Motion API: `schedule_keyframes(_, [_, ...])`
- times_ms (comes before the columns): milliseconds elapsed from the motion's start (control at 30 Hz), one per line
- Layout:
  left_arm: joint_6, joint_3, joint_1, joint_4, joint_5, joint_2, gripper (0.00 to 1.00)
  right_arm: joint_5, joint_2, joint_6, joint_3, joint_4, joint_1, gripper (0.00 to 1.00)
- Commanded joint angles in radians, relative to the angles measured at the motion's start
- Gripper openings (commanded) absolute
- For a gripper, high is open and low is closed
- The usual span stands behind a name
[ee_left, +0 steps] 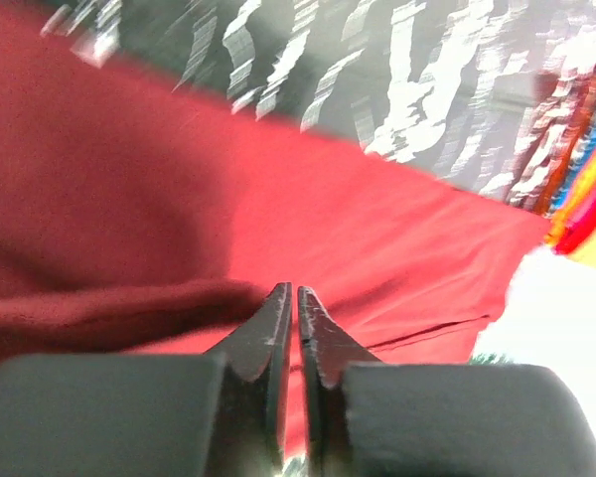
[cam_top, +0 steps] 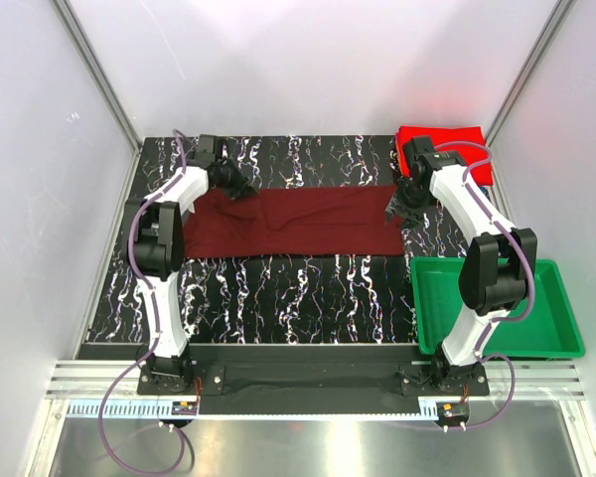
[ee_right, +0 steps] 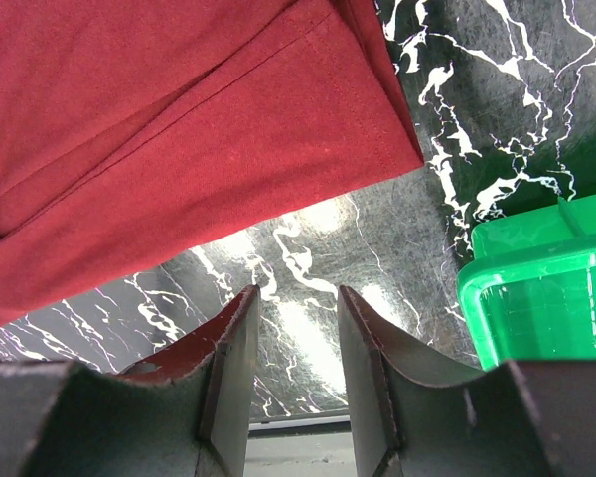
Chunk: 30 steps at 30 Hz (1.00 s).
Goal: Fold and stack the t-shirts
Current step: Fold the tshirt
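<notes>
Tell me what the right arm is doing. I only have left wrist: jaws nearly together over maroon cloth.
Observer: The right gripper is at the right end of the maroon shirt. Its jaws are apart, with only bare table showing between them.
Operator: How is the shirt lying overall?
Observer: It lies flat as one long narrow band across the table, running from the left gripper to the right one.
</notes>
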Motion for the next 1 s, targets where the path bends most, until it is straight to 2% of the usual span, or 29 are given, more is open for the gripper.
schedule_keyframes(0, [0.062, 0.102, -0.010, 0.018, 0.083, 0.037, 0.15, -0.002, -0.044, -0.011, 0.013, -0.010, 0.004, 0.44])
schedule_keyframes(33, [0.074, 0.119, -0.018, -0.003, 0.077, 0.049, 0.22, -0.002, -0.042, -0.011, 0.021, -0.016, 0.004, 0.44])
schedule_keyframes(100, [0.108, 0.116, -0.027, -0.010, 0.069, 0.041, 0.21, -0.007, -0.039, -0.011, 0.028, -0.019, 0.004, 0.44])
schedule_keyframes(133, [0.112, 0.087, -0.032, 0.037, 0.080, 0.026, 0.21, -0.007, -0.038, -0.008, 0.035, -0.022, 0.004, 0.44])
schedule_keyframes(267, [0.105, 0.078, -0.035, 0.127, 0.184, 0.012, 0.22, -0.005, -0.036, 0.000, 0.050, -0.028, 0.004, 0.44])
schedule_keyframes(333, [0.120, 0.094, -0.035, 0.103, 0.214, 0.006, 0.24, -0.013, -0.031, 0.004, 0.056, -0.026, 0.004, 0.44])
schedule_keyframes(400, [0.173, 0.139, -0.035, 0.011, 0.121, -0.015, 0.25, -0.024, -0.028, 0.010, 0.059, -0.028, 0.006, 0.44])
schedule_keyframes(433, [0.189, 0.141, -0.032, -0.058, 0.082, -0.028, 0.27, -0.025, -0.027, 0.012, 0.059, -0.028, 0.006, 0.44])
schedule_keyframes(500, [0.214, 0.104, -0.027, -0.094, 0.012, -0.072, 0.29, -0.075, -0.030, 0.009, 0.048, -0.004, 0.006, 0.44])
schedule_keyframes(600, [0.208, 0.014, 0.000, -0.120, -0.041, -0.124, 0.30, -0.285, -0.013, -0.034, 0.013, 0.159, 0.027, 0.45])
schedule_keyframes(667, [0.191, -0.036, 0.035, -0.117, -0.072, -0.181, 0.31, -0.342, 0.044, -0.043, 0.060, 0.249, 0.081, 0.45])
schedule_keyframes(767, [0.188, -0.093, 0.091, -0.097, -0.092, -0.227, 0.31, -0.347, 0.148, -0.043, 0.194, 0.325, 0.147, 0.44])
schedule_keyframes(833, [0.224, -0.058, 0.108, -0.149, -0.166, -0.221, 0.31, -0.367, 0.257, -0.030, 0.323, 0.352, 0.205, 0.42])
schedule_keyframes(900, [0.231, 0.002, 0.114, -0.290, -0.324, -0.191, 0.31, -0.402, 0.376, -0.007, 0.446, 0.394, 0.257, 0.39])
schedule_keyframes(967, [0.208, 0.038, 0.123, -0.345, -0.436, -0.172, 0.29, -0.416, 0.461, 0.012, 0.537, 0.420, 0.299, 0.34])
